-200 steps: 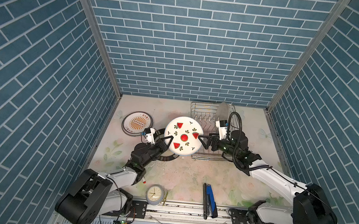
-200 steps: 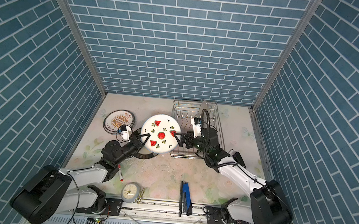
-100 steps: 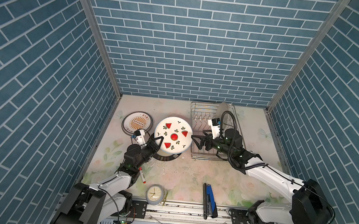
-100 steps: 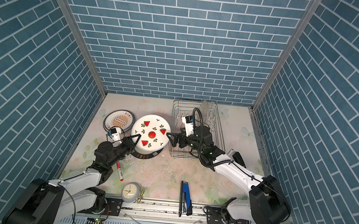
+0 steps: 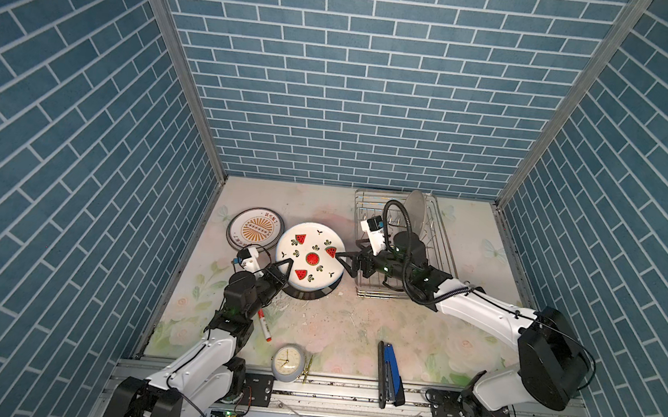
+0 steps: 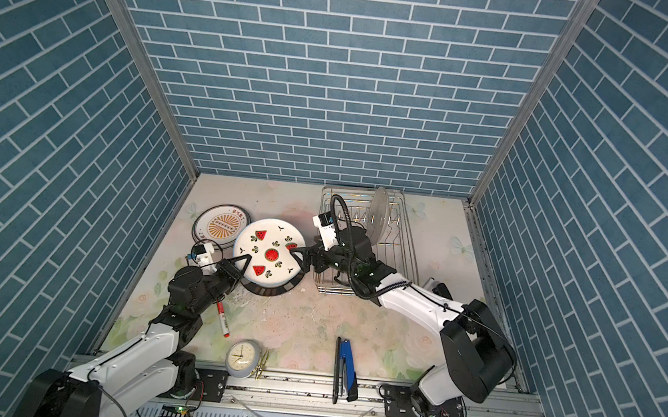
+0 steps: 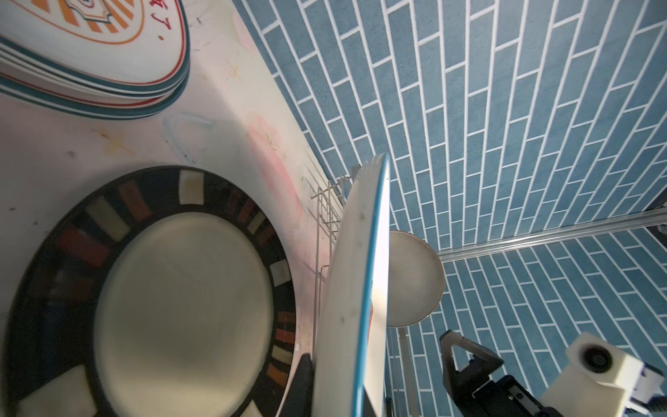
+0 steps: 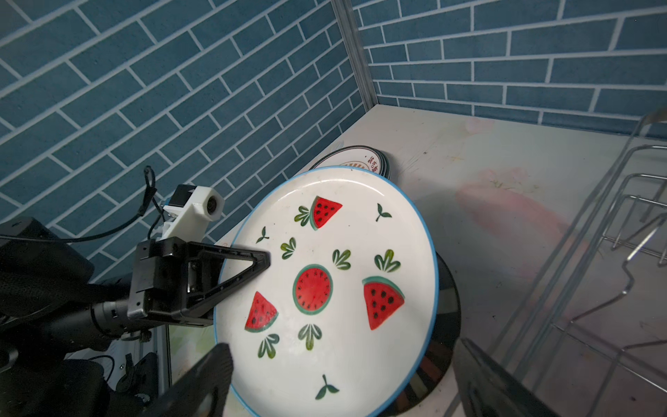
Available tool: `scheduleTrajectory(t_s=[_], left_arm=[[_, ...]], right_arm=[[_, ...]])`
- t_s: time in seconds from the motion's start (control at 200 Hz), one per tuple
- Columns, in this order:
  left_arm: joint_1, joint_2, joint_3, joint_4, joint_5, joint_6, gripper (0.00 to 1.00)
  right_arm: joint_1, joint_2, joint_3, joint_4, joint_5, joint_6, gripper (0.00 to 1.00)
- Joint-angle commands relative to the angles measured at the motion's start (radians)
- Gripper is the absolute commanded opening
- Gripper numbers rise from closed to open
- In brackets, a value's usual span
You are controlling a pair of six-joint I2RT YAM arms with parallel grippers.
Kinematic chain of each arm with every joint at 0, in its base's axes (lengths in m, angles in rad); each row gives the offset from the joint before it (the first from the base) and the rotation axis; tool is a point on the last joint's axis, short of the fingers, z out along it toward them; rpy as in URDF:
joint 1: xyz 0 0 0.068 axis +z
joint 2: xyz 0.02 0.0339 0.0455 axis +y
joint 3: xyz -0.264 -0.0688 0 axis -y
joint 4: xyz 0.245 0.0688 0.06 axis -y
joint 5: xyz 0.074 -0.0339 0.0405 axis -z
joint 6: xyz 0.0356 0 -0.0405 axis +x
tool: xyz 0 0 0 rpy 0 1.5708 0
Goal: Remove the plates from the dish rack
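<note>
Triangular left fingers [image 8: 262, 260] pinch glossy round plate [image 8: 343, 252].

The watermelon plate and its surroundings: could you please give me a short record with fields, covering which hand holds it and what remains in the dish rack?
held plate: watermelon plate, lifted off the table
left hand: shut on its rim
right hand: open, at the opposite rim
beneath it: dark-rimmed plate, flat on the table
already out: stack of orange-motif plates, back left
dish rack: one greyish plate, upright
</note>
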Motion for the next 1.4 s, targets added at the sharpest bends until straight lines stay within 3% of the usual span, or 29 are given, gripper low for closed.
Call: scheduleTrajectory(t_s=[0.0, 0.185, 0.33, 0.585, 1.396], left_arm=[[0.018, 0.018, 0.001, 0.108, 0.01, 0.007, 0.0], [0.046, 0.075, -0.015, 0.162, 0.02, -0.004, 0.0], [0.046, 0.056, -0.029, 0.119, -0.016, 0.007, 0.0], [0.046, 0.025, -0.034, 0.068, 0.002, 0.022, 0.01], [0.044, 0.167, 0.012, 0.062, -0.026, 0.024, 0.11]], right_arm=[[0.02, 0.036, 0.068, -0.045, -0.013, -0.065, 0.95], [0.034, 0.1, 0.125, -0.087, -0.018, -0.078, 0.95], [0.033, 0.147, 0.159, -0.096, -0.093, -0.082, 0.95], [0.035, 0.212, 0.213, -0.139, -0.06, -0.075, 0.94], [0.04, 0.221, 0.211, -0.165, -0.057, -0.086, 0.92]])
